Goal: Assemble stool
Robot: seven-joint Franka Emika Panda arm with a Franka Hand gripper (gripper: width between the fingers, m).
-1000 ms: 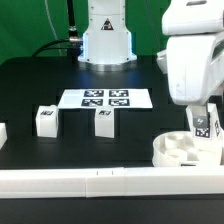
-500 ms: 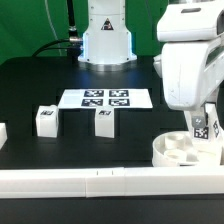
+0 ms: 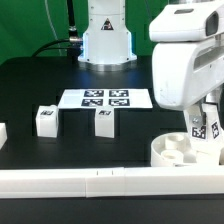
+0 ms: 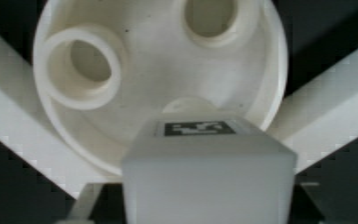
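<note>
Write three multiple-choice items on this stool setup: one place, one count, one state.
1. Where is the seat? A: the exterior view's left. B: the exterior view's right, by the front rail. C: far back.
2. How many legs stand before the marker board? A: one. B: two. C: four.
3. The tagged leg at the seat is: A: lying flat. B: upright inside the gripper. C: on the marker board.
Key: B, it sits right beside the rail; B, two stand there; B, the wrist view shows it upright between the fingers.
</note>
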